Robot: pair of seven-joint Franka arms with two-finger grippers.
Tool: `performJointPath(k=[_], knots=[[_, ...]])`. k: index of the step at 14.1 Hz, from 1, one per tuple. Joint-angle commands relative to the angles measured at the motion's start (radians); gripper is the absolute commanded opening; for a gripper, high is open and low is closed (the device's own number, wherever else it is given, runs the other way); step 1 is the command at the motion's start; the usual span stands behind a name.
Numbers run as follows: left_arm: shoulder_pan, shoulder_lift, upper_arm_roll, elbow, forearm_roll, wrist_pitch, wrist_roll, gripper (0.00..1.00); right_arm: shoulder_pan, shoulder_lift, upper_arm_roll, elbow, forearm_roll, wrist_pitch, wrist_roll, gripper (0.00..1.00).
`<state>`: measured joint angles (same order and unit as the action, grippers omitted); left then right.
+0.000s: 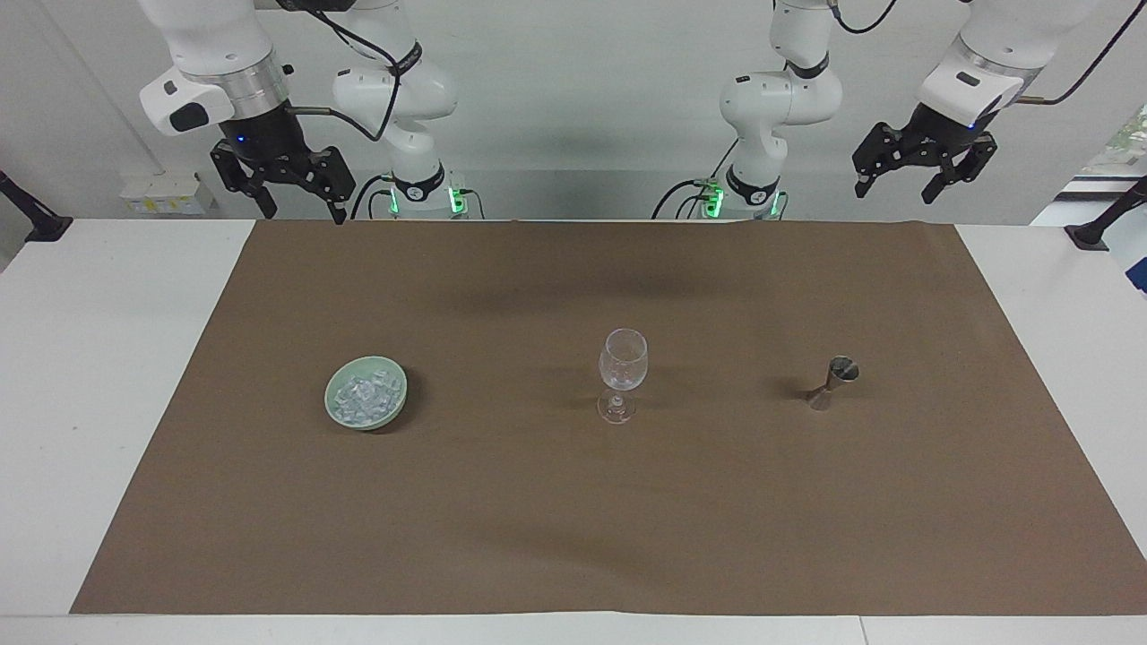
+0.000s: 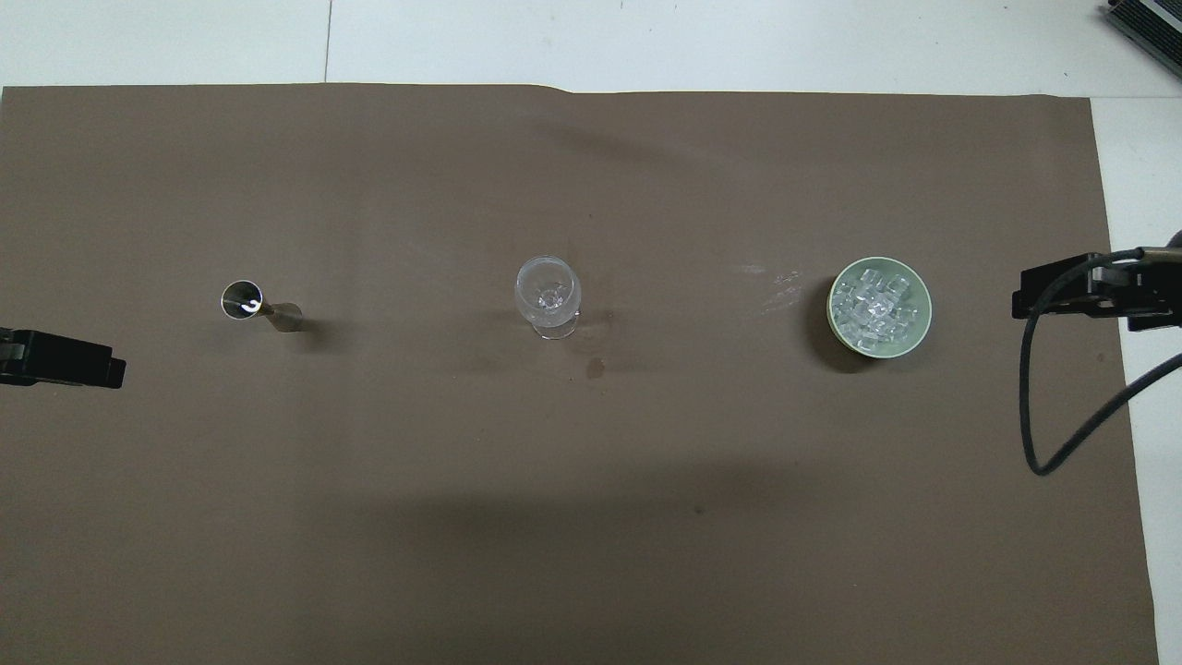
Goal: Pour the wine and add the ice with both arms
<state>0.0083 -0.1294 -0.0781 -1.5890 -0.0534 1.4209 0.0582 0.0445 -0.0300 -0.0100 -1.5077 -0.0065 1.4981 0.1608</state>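
Facing view: both white robot arms wait raised over the tabletop's robot edge, left gripper (image 1: 900, 191) and right gripper (image 1: 302, 213) with jaws released, grasping nothing. Small translucent chunks of ice (image 1: 365, 397) fill a pale green bowl (image 1: 337, 382) on the brown paper mat (image 1: 573, 537), beside an upright clear wine glass (image 1: 622, 360) and a steel jigger (image 1: 833, 381).

Two white jointed arms, glossy shells with dark grey bands at the joints. Silver ribbed ring at each wrist, above a black gripper of skeletal linked bars: left gripper (image 1: 924, 172), right gripper (image 1: 280, 179). Black fingers (image 1: 936, 190), slim and tapered. Small blue light on each gripper body. Green glow at both bases. Black cables looped along the arms, possibly clipped at the wrists.
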Motion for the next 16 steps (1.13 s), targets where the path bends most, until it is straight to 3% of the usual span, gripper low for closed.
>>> performJointPath(k=[1, 16], knots=[[-0.002, -0.012, 0.003, -0.002, -0.010, 0.009, 0.015, 1.00, -0.011, -0.004, 0.001, -0.006, 0.002, 0.001, -0.032, 1.00], [-0.001, 0.005, 0.003, -0.003, -0.013, 0.039, -0.001, 1.00, -0.011, -0.004, 0.001, -0.003, 0.002, -0.006, -0.024, 1.00]])
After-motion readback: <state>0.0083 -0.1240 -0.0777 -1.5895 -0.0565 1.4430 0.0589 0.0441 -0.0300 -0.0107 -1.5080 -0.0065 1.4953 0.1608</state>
